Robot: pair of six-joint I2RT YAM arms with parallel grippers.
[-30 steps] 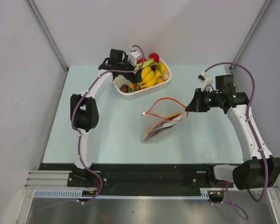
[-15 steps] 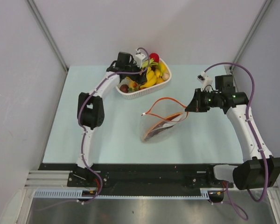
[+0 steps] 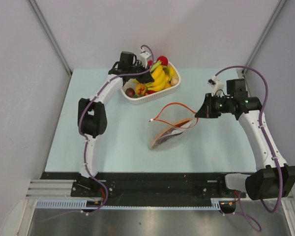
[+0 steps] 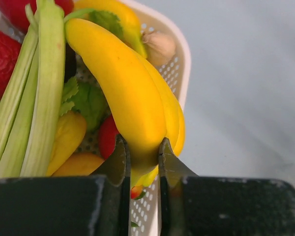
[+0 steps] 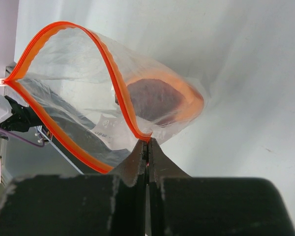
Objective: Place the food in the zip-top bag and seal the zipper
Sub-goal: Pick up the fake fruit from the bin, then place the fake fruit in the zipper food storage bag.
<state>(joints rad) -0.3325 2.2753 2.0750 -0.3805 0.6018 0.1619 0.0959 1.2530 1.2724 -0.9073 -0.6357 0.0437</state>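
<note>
In the white basket [image 3: 152, 100] at the back lies the food. My left gripper [image 3: 146, 63] is over it, shut on the stem end of the yellow banana bunch [image 4: 128, 93]; both fingers [image 4: 119, 162] press its sides. Mid-table lies the clear zip-top bag [image 3: 168, 133], its mouth gaping. My right gripper [image 5: 147, 145] is shut on the orange-red zipper [image 5: 113, 78] at the mouth's corner and holds it up. A dark purple-brown vegetable [image 5: 152, 98] is inside the bag.
In the basket [image 4: 184, 54] there are also a long green-white leek [image 4: 34, 98], red pieces [image 4: 107, 137], orange-yellow pieces and a pale garlic-like bulb [image 4: 160, 46]. Grey walls close in the table on the left, back and right.
My left gripper has shifted over the basket and gone from open to shut on the banana bunch, which has moved slightly. The right arm and the bag have stayed still.
</note>
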